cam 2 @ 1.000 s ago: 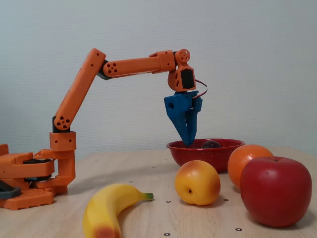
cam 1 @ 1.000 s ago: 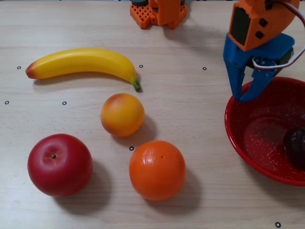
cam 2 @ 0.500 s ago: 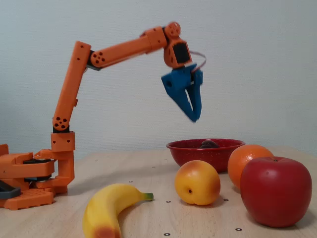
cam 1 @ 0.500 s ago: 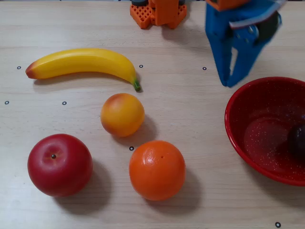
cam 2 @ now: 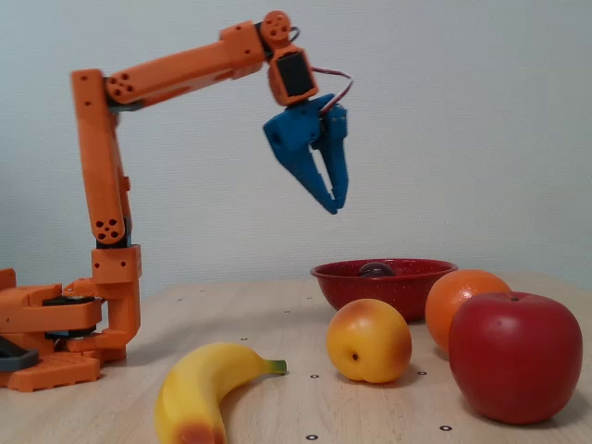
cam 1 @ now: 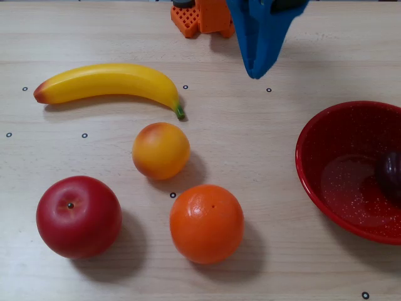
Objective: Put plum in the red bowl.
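Observation:
The dark plum (cam 1: 390,174) lies inside the red bowl (cam 1: 326,169) at the right edge of the overhead view. In the fixed view its top (cam 2: 376,269) just shows above the bowl's rim (cam 2: 338,275). My blue gripper (cam 1: 255,70) hangs high above the table, left of the bowl and well clear of it. In the fixed view the gripper (cam 2: 334,203) points down with its fingertips together and nothing between them.
A banana (cam 1: 109,83), a yellow-orange peach (cam 1: 161,150), an orange (cam 1: 207,223) and a red apple (cam 1: 78,216) lie on the left half of the wooden table. The orange arm base (cam 2: 55,338) stands at the table's back.

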